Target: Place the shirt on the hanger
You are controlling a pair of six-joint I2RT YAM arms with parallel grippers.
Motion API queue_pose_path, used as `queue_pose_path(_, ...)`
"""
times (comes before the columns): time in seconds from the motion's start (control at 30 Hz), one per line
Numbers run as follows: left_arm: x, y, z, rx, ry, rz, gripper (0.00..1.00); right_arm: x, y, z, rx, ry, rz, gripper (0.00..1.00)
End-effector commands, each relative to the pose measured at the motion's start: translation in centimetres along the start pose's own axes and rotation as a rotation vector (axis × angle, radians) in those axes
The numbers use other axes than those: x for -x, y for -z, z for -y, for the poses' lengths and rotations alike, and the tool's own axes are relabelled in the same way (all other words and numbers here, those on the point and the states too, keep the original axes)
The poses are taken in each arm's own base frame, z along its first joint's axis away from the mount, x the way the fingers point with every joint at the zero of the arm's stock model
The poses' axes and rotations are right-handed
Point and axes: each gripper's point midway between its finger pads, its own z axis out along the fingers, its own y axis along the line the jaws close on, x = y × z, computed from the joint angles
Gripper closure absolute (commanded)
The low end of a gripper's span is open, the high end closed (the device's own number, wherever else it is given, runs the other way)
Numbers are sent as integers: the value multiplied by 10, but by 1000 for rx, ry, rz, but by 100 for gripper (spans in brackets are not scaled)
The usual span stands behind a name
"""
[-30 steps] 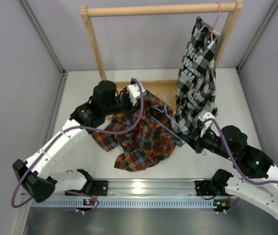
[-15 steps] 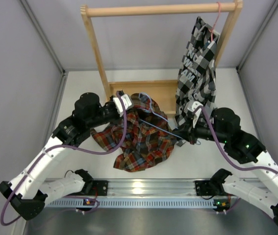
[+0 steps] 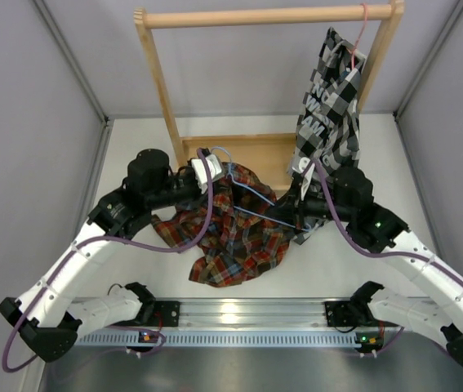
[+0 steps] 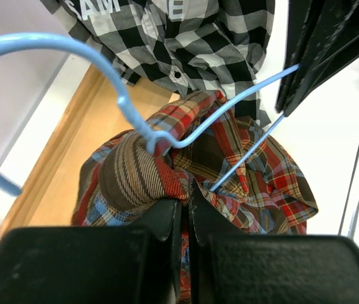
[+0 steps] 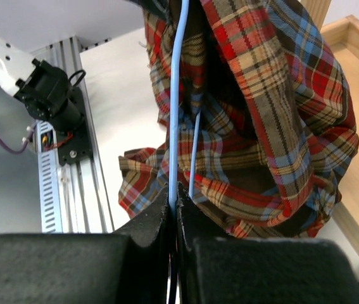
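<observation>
Shirt [image 3: 235, 237] — soft, matt woven cloth. Hanger [image 4: 40, 39] — smooth, faintly glossy wire. Rack [image 3: 264, 15]: bare pale wood. Left gripper [image 4: 184, 190]: matt, grainy black plastic.

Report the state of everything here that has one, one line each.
Red, orange, green and blue plaid cloth shirt: crumpled, top bunched and held up, lower part on the white table.
Thin light-blue wire hanger: held off the table, one end buried in the plaid shirt, hook free.
Left tool: shut on the plaid shirt.
Right tool: shut on the hanger's wire.
Black-and-white checked shirt: hanging from the wooden rack.
</observation>
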Motion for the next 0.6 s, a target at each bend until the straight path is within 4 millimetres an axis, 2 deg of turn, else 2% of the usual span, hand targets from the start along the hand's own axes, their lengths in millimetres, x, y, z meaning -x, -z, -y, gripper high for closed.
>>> queue_pose_path(0.0, 22, 5, 7, -45, 24, 46, 100, 40, -9, 3, 4, 61, 134, 100)
queue_pose_path(0.1, 22, 4, 16, -84, 69, 47, 100, 43, -16, 4, 12, 51, 183, 100)
queue_pose_path(0.2, 17, 4, 15, -71, 100, 27, 100, 48, -16, 2, 17, 48, 241, 100)
queue_pose_path(0.27, 8, 6, 7, -10, 123, -15, 100, 51, -12, 0, 19, 61, 283, 100)
queue_pose_path(0.3, 0, 7, -6, 71, 140, -51, 100, 51, -11, -2, 24, 57, 294, 100)
queue_pose_path(0.37, -5, 12, -17, 149, 162, -79, 100, 48, -9, -4, 25, 51, 311, 100)
queue_pose_path(0.43, -5, 16, -24, 198, 178, -82, 100, 51, -9, -8, 39, 48, 338, 100)
queue_pose_path(0.47, -2, 17, -23, 191, 175, -75, 100, 46, -11, -10, 49, 41, 337, 100)
queue_pose_path(0.57, 9, 13, -12, 116, 191, -43, 97, 46, -18, -17, 66, 45, 351, 100)
